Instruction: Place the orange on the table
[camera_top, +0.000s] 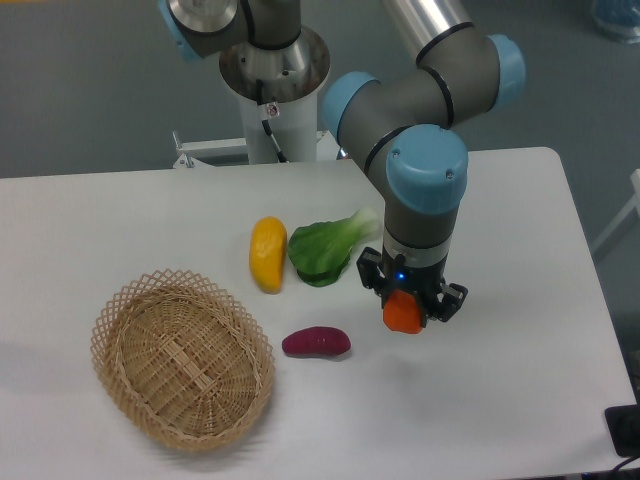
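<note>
The orange (402, 313) is a small bright orange fruit held between the fingers of my gripper (406, 308). The gripper points straight down and is shut on the orange. It sits to the right of the middle of the white table (520, 380). The orange hangs well above the tabletop; it does not touch the surface. The top of the orange is hidden by the gripper body.
A dark purple sweet potato (316, 343) lies left of the gripper. A green leafy vegetable (328, 250) and a yellow oval fruit (267, 253) lie behind it. A woven wicker basket (183, 358) stands at the front left. The arm's base (272, 70) rises at the back.
</note>
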